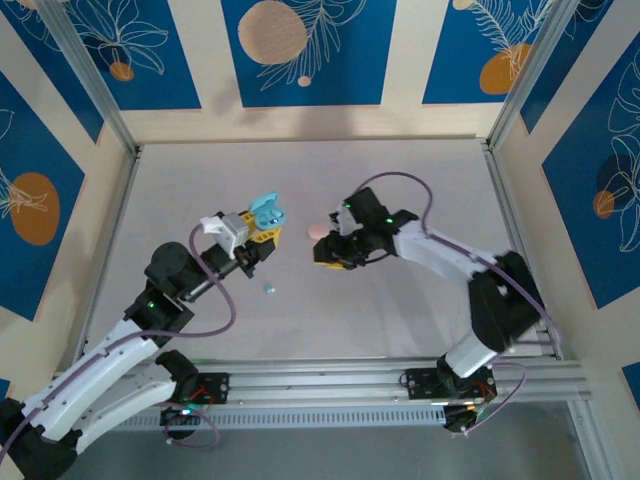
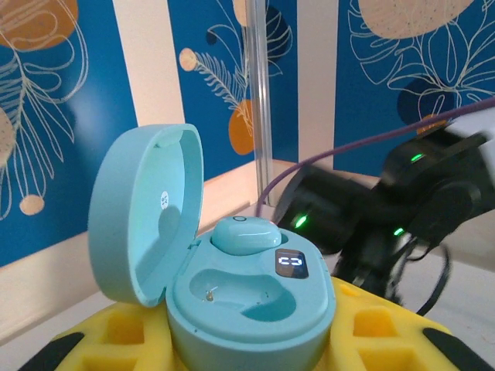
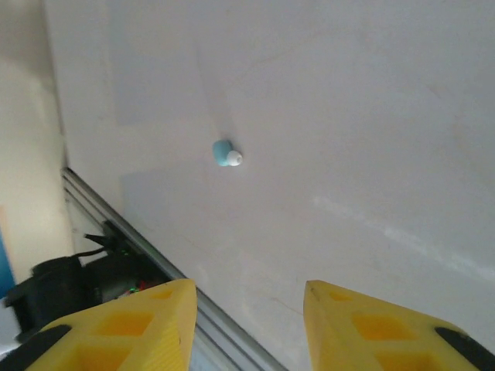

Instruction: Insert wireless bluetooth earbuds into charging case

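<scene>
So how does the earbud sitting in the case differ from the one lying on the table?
The earbud in the case is seated in a slot of the open charging case, which the left jaws hold; the earbud on the table lies loose on the table, untouched. The seated one shows only its smooth rounded back; the loose one lies sideways, white tip showing. Both are pale blue-green.
</scene>
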Available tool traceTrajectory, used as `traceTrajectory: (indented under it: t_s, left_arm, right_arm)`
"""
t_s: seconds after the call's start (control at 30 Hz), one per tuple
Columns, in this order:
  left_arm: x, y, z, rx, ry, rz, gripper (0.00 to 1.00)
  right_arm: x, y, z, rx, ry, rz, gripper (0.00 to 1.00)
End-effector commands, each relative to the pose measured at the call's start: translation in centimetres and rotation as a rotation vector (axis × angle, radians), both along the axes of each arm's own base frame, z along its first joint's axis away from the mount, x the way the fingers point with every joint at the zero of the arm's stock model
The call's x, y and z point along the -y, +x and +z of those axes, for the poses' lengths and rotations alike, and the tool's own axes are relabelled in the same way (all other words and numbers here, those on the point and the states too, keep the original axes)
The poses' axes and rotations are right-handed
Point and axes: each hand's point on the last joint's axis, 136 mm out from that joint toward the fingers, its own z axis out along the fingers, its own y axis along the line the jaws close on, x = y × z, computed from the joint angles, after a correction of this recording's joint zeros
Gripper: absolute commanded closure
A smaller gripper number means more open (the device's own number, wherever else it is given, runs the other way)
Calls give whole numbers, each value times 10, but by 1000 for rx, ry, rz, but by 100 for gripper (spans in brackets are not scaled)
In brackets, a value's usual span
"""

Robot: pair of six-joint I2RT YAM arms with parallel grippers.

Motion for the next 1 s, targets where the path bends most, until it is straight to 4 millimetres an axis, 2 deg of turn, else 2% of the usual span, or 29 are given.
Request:
traceTrajectory:
  t_s: [0.0, 0.1, 0.17, 0.33, 0.73, 0.97]
  left_arm:
    - [-11, -7, 22, 51, -11, 31, 80]
    - [-19, -12, 29, 70, -19, 49, 80]
    - [-24, -15, 33, 83, -14, 63, 80]
    - [-36, -21, 42, 117, 12, 100, 80]
    - [-49, -34, 61, 176, 23, 125, 80]
    - [-48, -34, 60, 173, 27, 118, 80]
  right_arm:
    - [-18, -2, -20, -12, -79, 121, 58]
    - [-43, -2, -42, -24, -140, 201, 58]
    - [-63, -3, -49, -34, -145, 250, 58]
    - [-92, -2, -66, -7, -208, 327, 58]
    - [-119, -7, -92, 70, -370, 478, 61]
    - [-127, -9, -99, 87, -409, 506, 63]
